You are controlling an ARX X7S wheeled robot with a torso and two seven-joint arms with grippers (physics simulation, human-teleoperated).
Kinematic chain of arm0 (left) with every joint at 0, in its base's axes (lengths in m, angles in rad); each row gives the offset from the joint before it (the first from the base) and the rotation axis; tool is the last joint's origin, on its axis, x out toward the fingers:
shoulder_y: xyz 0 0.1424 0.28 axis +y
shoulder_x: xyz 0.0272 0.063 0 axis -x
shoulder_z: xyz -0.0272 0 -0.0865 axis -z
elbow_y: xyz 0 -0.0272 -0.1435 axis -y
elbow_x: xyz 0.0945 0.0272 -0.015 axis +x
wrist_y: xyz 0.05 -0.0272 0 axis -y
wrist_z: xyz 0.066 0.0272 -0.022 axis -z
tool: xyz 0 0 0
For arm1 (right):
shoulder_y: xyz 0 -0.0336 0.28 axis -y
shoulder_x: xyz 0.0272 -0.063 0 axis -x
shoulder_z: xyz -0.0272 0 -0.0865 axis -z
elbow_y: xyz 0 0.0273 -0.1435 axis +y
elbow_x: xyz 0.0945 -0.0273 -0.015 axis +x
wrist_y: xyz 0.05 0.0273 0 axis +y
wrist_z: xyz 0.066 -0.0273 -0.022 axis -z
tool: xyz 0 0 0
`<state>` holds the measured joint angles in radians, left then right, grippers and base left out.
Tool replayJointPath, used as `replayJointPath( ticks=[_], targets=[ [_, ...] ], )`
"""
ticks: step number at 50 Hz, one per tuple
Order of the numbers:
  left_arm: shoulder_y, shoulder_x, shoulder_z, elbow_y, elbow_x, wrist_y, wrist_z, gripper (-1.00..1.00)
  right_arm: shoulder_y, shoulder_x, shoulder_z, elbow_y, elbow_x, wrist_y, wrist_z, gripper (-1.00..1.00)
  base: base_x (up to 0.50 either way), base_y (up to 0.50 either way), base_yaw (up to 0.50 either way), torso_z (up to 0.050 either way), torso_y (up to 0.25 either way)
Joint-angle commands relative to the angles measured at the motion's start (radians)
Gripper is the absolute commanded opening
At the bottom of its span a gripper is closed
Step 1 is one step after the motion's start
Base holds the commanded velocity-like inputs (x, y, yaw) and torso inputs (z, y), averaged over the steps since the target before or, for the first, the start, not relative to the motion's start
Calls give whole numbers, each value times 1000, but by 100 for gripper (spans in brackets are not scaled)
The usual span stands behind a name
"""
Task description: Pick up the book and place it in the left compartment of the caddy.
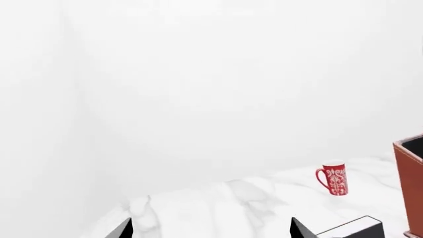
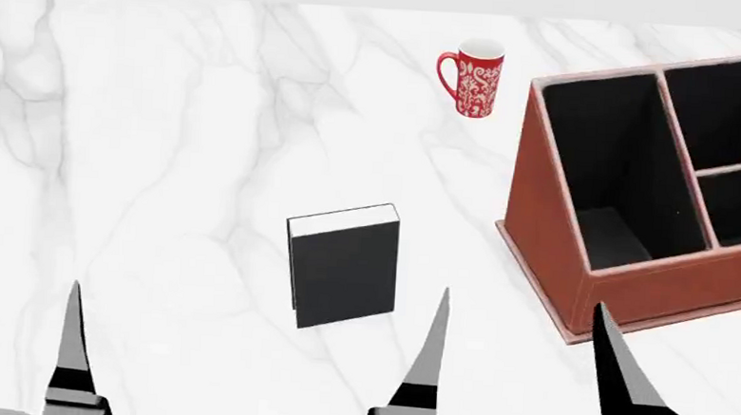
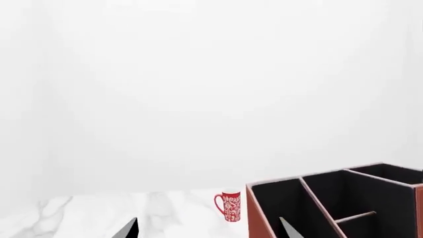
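The black book [image 2: 342, 268] rests on the white marble table, its white page edge along the far side. It also shows in the left wrist view [image 1: 350, 229]. The reddish-brown caddy [image 2: 541, 226] stands to the book's right, and its long left compartment [image 2: 601, 172] is black inside and holds nothing. My left gripper [image 2: 259, 292] is open and empty, its fingers spread wide on the near side of the book. My right gripper [image 3: 208, 220] is open and empty, in front of the caddy [image 3: 261, 218]. Both right fingers show in the head view.
A red patterned mug [image 2: 476, 77] stands at the far side of the table, left of the caddy's back corner. It also shows in the left wrist view [image 1: 334, 179] and the right wrist view [image 3: 229, 206]. A white wall rises behind the table.
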<state>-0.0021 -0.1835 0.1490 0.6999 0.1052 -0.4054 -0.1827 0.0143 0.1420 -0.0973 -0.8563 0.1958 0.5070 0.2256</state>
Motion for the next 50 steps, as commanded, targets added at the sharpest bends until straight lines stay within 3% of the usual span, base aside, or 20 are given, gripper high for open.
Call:
replayJointPath(
  ticks=[1,4,7,12,14,15,21,29,38,50],
  targets=[
    [-21,-20,23,217,46,-132,4,100,67,69,-11,-190,126,120,118,100,0,0,0,0,0],
    [-15,-29,27,236,59,-158,3,100,51,145,-36,-188,186,66,202,100,0,0,0,0,0],
    [8,-24,-5,256,26,-158,6,100,51,151,-18,-182,215,64,214,100,0,0,0,0,0],
    [53,-41,14,334,101,-221,-14,100,49,169,-24,-179,228,45,236,100,0,0,0,0,0],
    [88,64,-52,347,225,-200,91,100,46,174,-27,-179,231,40,241,100,0,0,0,0,0],
    [109,180,-153,347,274,-116,188,100,47,179,-28,-182,230,38,246,100,0,0,0,0,0],
    [196,183,-291,347,178,2,130,100,49,199,-32,-184,251,26,265,100,0,0,0,0,0],
    [290,183,-365,347,185,114,108,100,62,270,-46,-187,313,-21,345,100,0,0,0,0,0],
    [489,183,-574,347,57,280,57,100,68,335,-82,-184,343,-84,407,100,0,0,0,0,0],
    [583,183,-629,347,5,379,50,100,78,396,-95,-180,384,-137,472,100,0,0,0,0,0]
  ],
)
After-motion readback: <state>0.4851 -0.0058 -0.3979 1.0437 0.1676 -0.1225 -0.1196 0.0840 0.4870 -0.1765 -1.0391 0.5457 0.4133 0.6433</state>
